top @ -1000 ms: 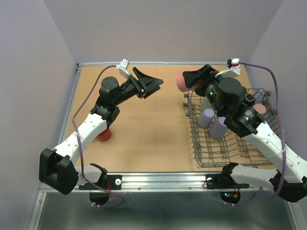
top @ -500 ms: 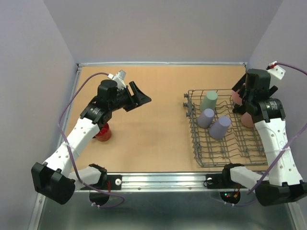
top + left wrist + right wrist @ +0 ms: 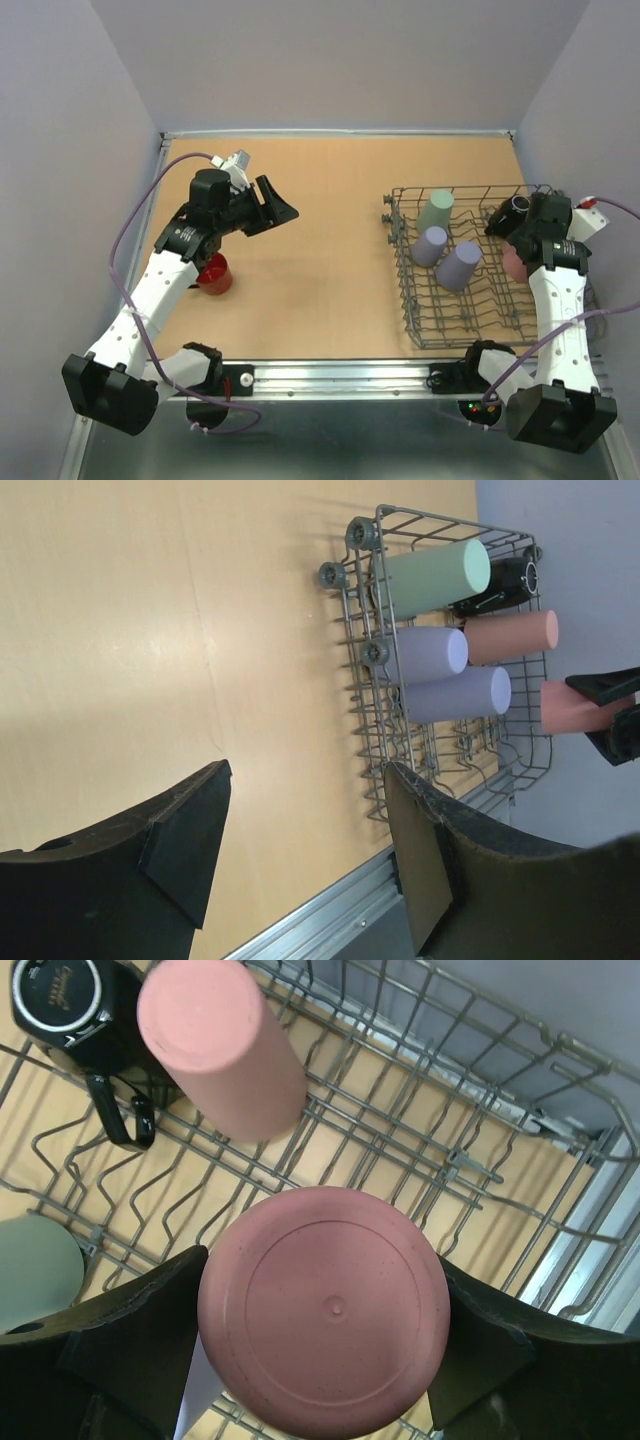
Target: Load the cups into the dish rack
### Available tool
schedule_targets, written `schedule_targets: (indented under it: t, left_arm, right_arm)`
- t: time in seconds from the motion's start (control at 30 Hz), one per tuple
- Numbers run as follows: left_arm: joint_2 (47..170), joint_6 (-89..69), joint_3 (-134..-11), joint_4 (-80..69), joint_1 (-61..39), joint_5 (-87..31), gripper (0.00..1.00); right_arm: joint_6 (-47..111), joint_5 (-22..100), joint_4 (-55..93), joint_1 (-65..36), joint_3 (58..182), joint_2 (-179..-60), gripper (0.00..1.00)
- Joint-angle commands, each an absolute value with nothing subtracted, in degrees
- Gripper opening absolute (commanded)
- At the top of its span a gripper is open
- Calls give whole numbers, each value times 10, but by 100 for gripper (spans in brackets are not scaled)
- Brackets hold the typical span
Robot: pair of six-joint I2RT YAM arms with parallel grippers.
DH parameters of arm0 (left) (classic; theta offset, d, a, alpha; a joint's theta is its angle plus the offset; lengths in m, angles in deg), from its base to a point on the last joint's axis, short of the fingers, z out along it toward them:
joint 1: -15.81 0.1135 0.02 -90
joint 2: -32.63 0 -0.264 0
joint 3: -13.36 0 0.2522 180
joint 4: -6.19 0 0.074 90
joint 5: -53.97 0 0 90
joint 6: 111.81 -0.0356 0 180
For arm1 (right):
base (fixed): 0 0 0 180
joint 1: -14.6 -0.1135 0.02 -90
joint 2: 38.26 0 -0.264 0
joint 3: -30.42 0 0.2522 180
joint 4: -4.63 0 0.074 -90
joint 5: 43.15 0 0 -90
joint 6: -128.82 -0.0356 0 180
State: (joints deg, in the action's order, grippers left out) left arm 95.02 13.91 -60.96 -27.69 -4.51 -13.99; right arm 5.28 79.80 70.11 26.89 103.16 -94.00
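The right end effector (image 3: pixel 320 1325) clamps a pink cup (image 3: pixel 325 1295) over the right side of the dish rack (image 3: pixel 440 1165). Released tilted, it could snag and topple. The left end effector (image 3: pixel 305 790) hangs open, empty.

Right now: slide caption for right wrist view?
Right claw grips a pink handleless tumbler over the grey wire dish rack, beside another pink tumbler and a dark handled mug.

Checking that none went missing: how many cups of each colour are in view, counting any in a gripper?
Pink tumblers: 2
Lavender tumblers: 2
Sage-green tumbler: 1
Red mug: 1
Black mug: 1
Total: 7
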Motion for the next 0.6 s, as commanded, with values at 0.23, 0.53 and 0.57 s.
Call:
schedule_targets:
  t: [0.23,0.53,0.57]
  left_arm:
    - [922,120,-592,-269,-41,-115,70]
    - [922,123,-593,-277,-43,-110,68]
    - [924,123,-594,-277,-44,-108,68]
  right_arm:
    - [-49,795,668,333,949,-949,0]
    - [-66,884,602,389,904,-996,0]
    - [-77,886,598,396,900,-997,0]
